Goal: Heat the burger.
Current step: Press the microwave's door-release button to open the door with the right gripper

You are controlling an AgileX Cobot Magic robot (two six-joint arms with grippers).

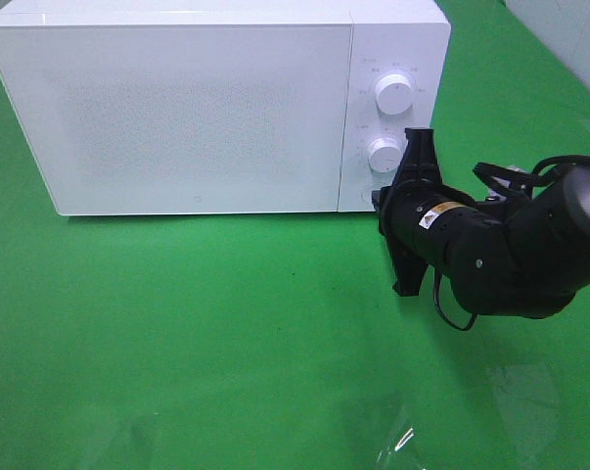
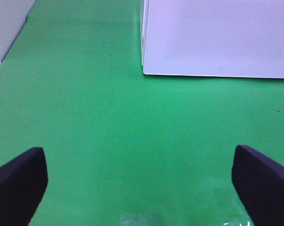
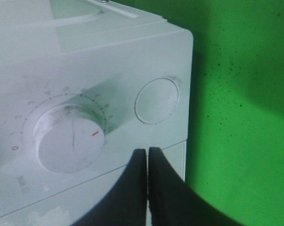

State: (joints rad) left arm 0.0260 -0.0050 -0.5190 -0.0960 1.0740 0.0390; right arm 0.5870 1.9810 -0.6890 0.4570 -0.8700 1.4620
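The burger is out of view. The white microwave (image 1: 177, 108) stands at the back with its door closed. My right gripper (image 1: 419, 139) is shut with nothing in it, its tips just beside the lower knob (image 1: 384, 154) of the control panel. In the right wrist view the closed fingertips (image 3: 147, 153) sit close to that knob (image 3: 68, 139), with the round button (image 3: 157, 100) a little beyond them. My left gripper (image 2: 138, 157) is open and empty over bare green cloth, facing the microwave's front corner (image 2: 146, 70); it does not show in the exterior view.
An upper knob (image 1: 394, 94) sits above the lower one on the panel. The green cloth (image 1: 226, 323) covers the table in front of the microwave. A faint transparent sheet glints near the front edge (image 1: 402, 441).
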